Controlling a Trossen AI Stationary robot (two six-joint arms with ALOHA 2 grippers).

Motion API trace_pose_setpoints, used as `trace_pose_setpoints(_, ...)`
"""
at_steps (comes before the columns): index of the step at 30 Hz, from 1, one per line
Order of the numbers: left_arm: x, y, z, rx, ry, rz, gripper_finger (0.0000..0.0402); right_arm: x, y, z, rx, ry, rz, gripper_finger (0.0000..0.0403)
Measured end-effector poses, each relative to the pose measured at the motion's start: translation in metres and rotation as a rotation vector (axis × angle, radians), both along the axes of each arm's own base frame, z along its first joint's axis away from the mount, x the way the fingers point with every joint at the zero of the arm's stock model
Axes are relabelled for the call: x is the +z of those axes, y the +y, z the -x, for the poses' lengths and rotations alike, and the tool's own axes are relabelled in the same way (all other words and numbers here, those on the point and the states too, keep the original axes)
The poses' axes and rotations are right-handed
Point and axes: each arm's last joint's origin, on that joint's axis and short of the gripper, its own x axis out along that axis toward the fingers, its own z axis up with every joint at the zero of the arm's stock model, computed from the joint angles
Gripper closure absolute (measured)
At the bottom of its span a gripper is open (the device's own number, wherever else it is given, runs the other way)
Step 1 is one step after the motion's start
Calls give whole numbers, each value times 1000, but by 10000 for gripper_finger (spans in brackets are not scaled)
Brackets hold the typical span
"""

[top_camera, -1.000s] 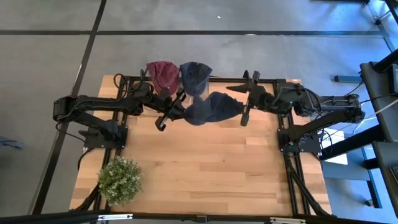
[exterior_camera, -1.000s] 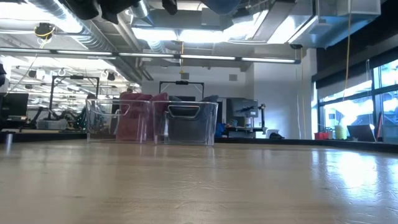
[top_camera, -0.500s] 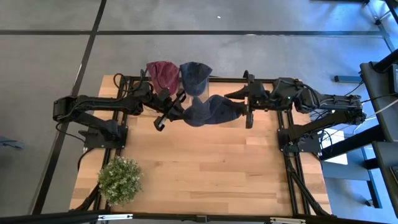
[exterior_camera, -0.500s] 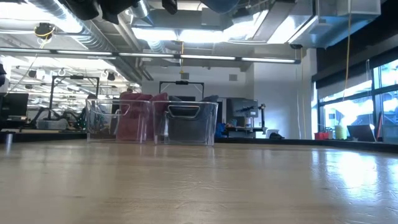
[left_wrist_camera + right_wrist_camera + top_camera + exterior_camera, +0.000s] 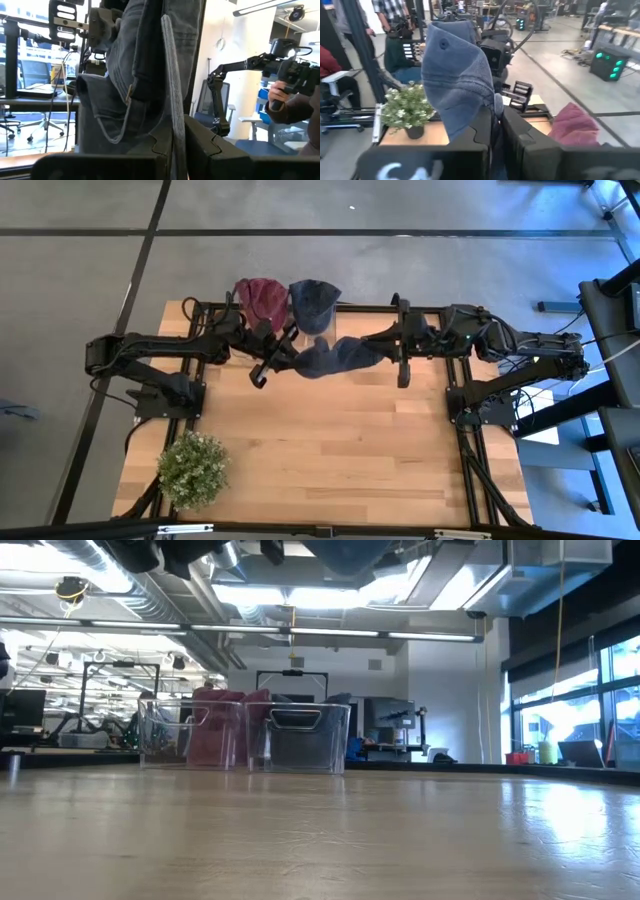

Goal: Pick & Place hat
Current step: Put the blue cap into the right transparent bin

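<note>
A blue denim hat (image 5: pixel 335 357) hangs in the air between my two grippers, above the far part of the wooden table (image 5: pixel 330 450). My left gripper (image 5: pixel 292 360) is shut on its left end and my right gripper (image 5: pixel 380 352) on its right end. The hat fills the left wrist view (image 5: pixel 145 75) and the right wrist view (image 5: pixel 457 85), where its top button shows. In the low view only its underside (image 5: pixel 345 550) shows, at the picture's top. My left gripper pinches a fold of the hat's denim with a stitched seam (image 5: pixel 170 115) between its two fingers, coming level from the table's left. The hat is lifted clear of the table. My right gripper pinches the hat's cloth below the crown (image 5: pixel 492 112) between its two fingers, coming level from the table's right. The hat stands clear of the table.
Two clear bins stand at the table's far edge: one with maroon hats (image 5: pixel 262 298), one with blue hats (image 5: pixel 314 300). They also show in the low view (image 5: pixel 190 735) (image 5: pixel 305 738). A potted plant (image 5: pixel 192 468) stands at the near left corner. People stand beyond the table.
My right gripper has turned about its wrist and shifted slightly toward the table's near edge. The hat between the grippers has turned with it, so it looks narrower from above. My left gripper has stayed shut on it, and my right gripper has closed on it.
</note>
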Motion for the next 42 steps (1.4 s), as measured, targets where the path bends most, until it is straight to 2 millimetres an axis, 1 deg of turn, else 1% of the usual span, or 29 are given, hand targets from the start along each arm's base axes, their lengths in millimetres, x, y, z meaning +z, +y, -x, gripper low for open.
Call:
trace_pose_setpoints(4, 0, 2, 1, 6, -1, -3, 368, 1, -1, 0, -21, -8, 25, 380)
trace_pose_setpoints(7, 1, 8, 3, 26, 2, 14, 360, 5, -2, 1, -46, -15, 48, 380)
trace_pose_setpoints(11, 8, 15, 12, 51, -10, 42, 327, 18, -3, 6, -70, -49, 82, 380)
trace_pose_setpoints(15, 20, 25, 29, 98, -36, 30, 289, 29, -6, 10, -125, -71, 129, 380)
trace_pose_setpoints(18, 30, 34, 48, 162, -46, 6, 273, 28, -13, 8, -163, -45, 153, 380)
trace_pose_setpoints(21, 38, 41, 67, 224, -40, 9, 267, 17, -24, -6, -202, 21, 161, 380)
trace_pose_setpoints(24, 41, 46, 78, 295, -31, 22, 267, 1, -38, -30, -245, 85, 164, 380)
trace_pose_setpoints(28, 39, 51, 82, 335, -6, 24, 269, -28, -62, -65, -300, 191, 183, 380)
trace_pose_setpoints(32, 30, 56, 81, 365, 71, 17, 267, -56, -87, -89, -343, 292, 210, 380)
trace_pose_setpoints(35, 22, 59, 80, 379, 137, 29, 268, -76, -106, -102, -374, 358, 218, 380)
trace_pose_setpoints(37, 19, 60, 80, 391, 161, 26, 269, -86, -117, -108, -394, 378, 229, 380)
trace_pose_setpoints(42, 18, 61, 80, 412, 169, 20, 267, -97, -140, -118, -401, 355, 248, 380)
